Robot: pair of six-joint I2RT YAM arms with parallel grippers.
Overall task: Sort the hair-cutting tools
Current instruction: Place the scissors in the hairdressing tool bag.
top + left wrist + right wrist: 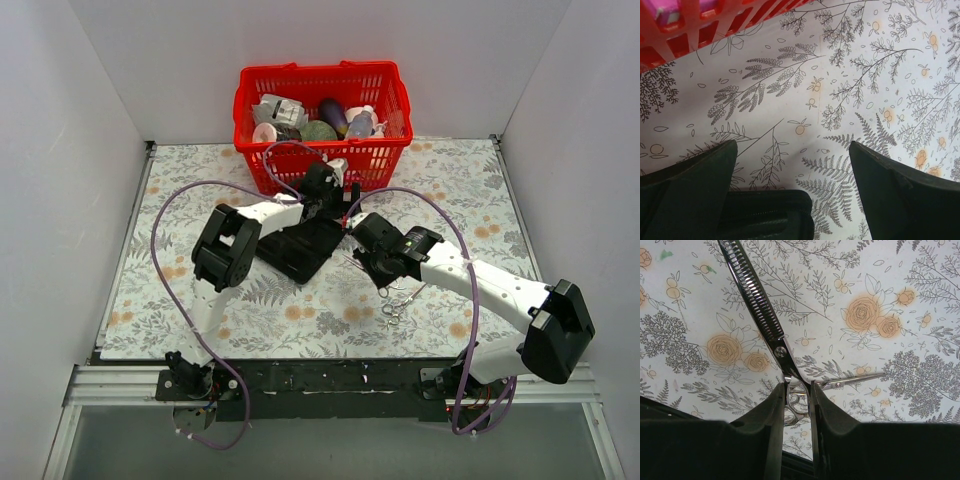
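My right gripper (797, 390) is shut on the handles of silver thinning scissors (760, 305). Their toothed blade points away over the floral cloth. A second pair of slim silver scissors (850, 382) lies flat on the cloth just beyond the right finger. In the top view, loose scissors (398, 303) lie near the right arm, and the right gripper (362, 250) hovers beside the black case (300, 250). My left gripper (792, 150) stands open with nothing between its fingers, above a corner of the case (765, 215). It sits just in front of the basket (335, 190).
A red plastic basket (320, 75) holding bottles and packets stands at the back centre, and its mesh wall (690, 30) shows at the top left of the left wrist view. White walls enclose the table on three sides. Purple cables loop over both arms.
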